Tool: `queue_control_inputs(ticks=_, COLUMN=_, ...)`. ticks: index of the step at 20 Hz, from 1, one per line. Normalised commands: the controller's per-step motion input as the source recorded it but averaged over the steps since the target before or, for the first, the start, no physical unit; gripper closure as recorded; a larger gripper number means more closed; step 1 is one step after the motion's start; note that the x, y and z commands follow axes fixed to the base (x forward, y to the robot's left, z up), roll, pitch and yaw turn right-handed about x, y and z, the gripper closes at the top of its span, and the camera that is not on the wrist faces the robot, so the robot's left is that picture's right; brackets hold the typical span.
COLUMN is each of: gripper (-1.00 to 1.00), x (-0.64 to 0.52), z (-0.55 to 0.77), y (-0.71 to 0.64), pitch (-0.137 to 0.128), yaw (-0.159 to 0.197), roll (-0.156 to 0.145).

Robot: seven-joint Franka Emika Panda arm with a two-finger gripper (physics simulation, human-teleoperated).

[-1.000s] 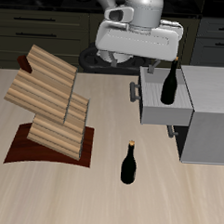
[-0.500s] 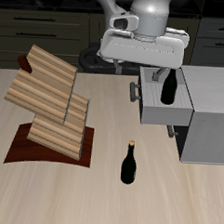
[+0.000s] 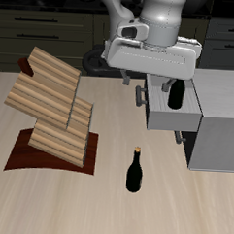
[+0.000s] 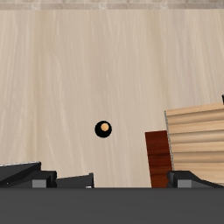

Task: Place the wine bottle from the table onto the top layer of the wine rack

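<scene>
The wine bottle (image 3: 135, 170), slim and near-black with a tan cap, stands upright on the table (image 3: 104, 211) well back from its front edge. In the wrist view the wine bottle (image 4: 103, 129) shows from above as a dark disc with a tan centre. The wine rack (image 3: 53, 116) stands apart from it on a reddish-brown base. The rack's top layer (image 3: 43, 81) is bare. The rack also shows in the wrist view (image 4: 197, 140). My gripper (image 3: 139, 75) hangs high above the table, farther back than the bottle. It is open and empty, with its jaws wide apart in the wrist view (image 4: 109, 179).
A grey box-like cabinet (image 3: 211, 119) stands beside the bottle's area. A look-alike dark bottle (image 3: 175, 91) stands in its open drawer, close to my hand. Dark kitchen cabinets line the back.
My hand has moved toward the grey cabinet side and slightly lower and forward. It now partly covers the look-alike bottle. The wine bottle and rack have not moved.
</scene>
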Motion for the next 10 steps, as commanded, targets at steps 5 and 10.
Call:
queue_control_inputs(ticks=5, gripper=-1.00, x=0.19, z=-0.16, y=-0.04, pitch=0.033, yaw=-0.004, roll=-0.007)
queue_control_inputs(ticks=10, gripper=-1.00, x=0.12, z=-0.23, y=0.03, pitch=0.047, yaw=-0.011, roll=0.014)
